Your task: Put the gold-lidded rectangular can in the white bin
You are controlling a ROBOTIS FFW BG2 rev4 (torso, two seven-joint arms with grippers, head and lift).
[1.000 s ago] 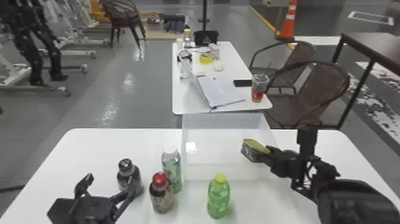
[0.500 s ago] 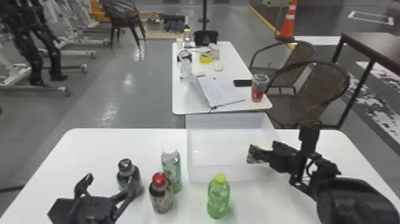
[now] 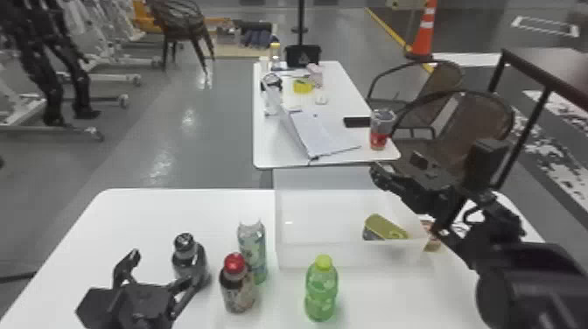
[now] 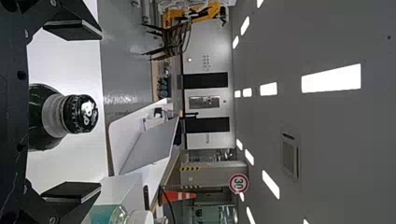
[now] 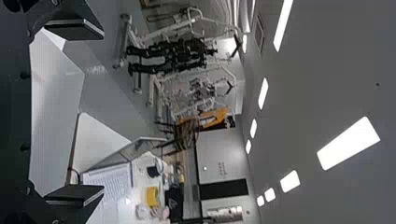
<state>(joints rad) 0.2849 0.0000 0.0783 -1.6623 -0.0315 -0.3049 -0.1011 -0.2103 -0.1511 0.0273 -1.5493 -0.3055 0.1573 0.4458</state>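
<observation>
From here, the near wall of the white bin (image 3: 350, 256) clouds the lower part of the gold-lidded can (image 3: 385, 226), and the right arm (image 3: 525, 284), cut off by the head view's edge, partly covers something brownish (image 3: 433, 244) beside the bin that I can't make out. The red-capped bottle (image 3: 236, 291) blocks some of the pale-green bottle (image 3: 251, 240), while the left claw (image 3: 160, 267) hides a bit of the black-capped bottle (image 3: 183, 256). That pale-green bottle is sliced by the left wrist view's edge, and the laptop's (image 3: 326, 131) keys are too small to tell apart.
</observation>
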